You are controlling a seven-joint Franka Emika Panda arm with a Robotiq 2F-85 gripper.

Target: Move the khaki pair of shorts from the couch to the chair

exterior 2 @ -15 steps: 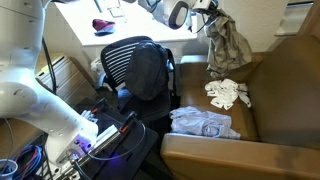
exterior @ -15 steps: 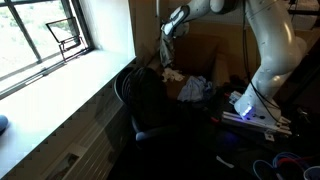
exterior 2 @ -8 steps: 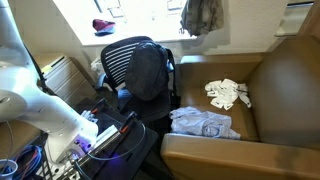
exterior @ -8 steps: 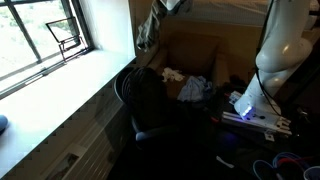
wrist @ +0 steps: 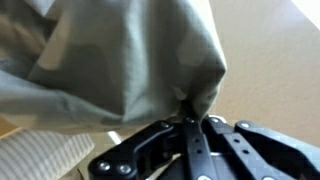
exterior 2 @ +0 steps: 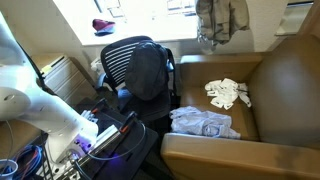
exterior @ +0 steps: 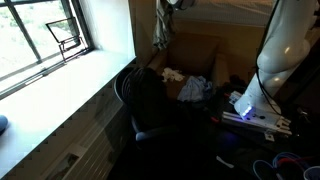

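The khaki pair of shorts (exterior 2: 219, 24) hangs in the air high above the brown couch (exterior 2: 270, 85); it also shows in an exterior view (exterior: 161, 28) and fills the wrist view (wrist: 120, 60). My gripper (wrist: 193, 120) is shut on the top of the shorts, with the fingers pinching the cloth. In the exterior views the gripper is at the top edge (exterior: 176, 3), mostly out of frame. The black office chair (exterior 2: 140, 70) stands beside the couch, with a black backpack on its back; it also shows in an exterior view (exterior: 150, 105).
On the couch seat lie a white crumpled garment (exterior 2: 227, 94) and a light blue garment (exterior 2: 204, 123). A windowsill (exterior: 60, 85) runs beside the chair. The robot base (exterior: 262, 100) and cables (exterior 2: 90, 140) stand near the chair.
The shorts have risen from the couch back to the top of the frame. In the last half second they swung sideways, toward the couch side.
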